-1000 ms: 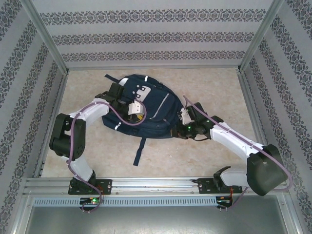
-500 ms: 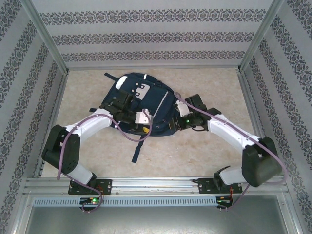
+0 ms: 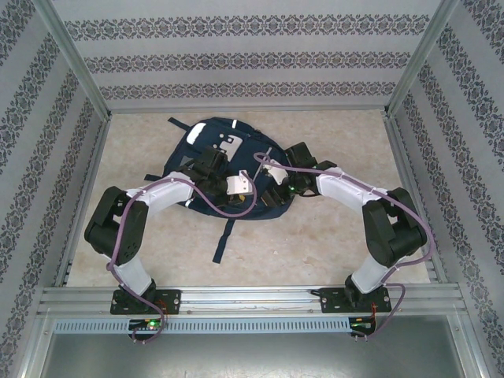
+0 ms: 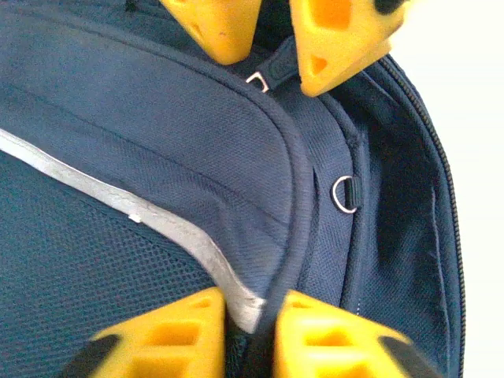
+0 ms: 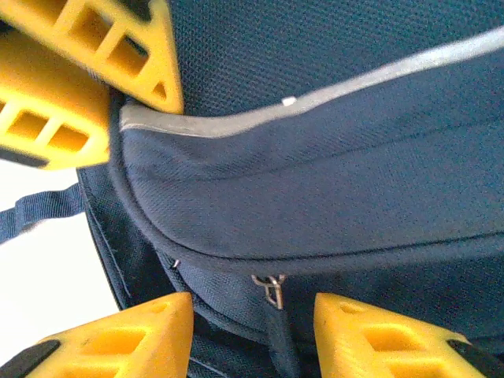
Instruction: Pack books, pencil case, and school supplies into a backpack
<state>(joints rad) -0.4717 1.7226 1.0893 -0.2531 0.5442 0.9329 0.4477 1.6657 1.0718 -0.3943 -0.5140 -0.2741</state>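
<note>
Zip work is the step in hand, I judge. The large navy-blue fabric backpack [image 3: 236, 157] lies flat on the pale counter [image 3: 331, 244] between both arms. My left gripper [image 4: 250, 335] has its jaws pinched tight on the backpack's piped seam [image 4: 295, 197]. The right gripper [image 5: 252, 331] stands part open astride the small metal zip pull [image 5: 272, 290], holding nothing. I'd keep the seam taut, close squarely on the pull, then draw it along the track.
</note>
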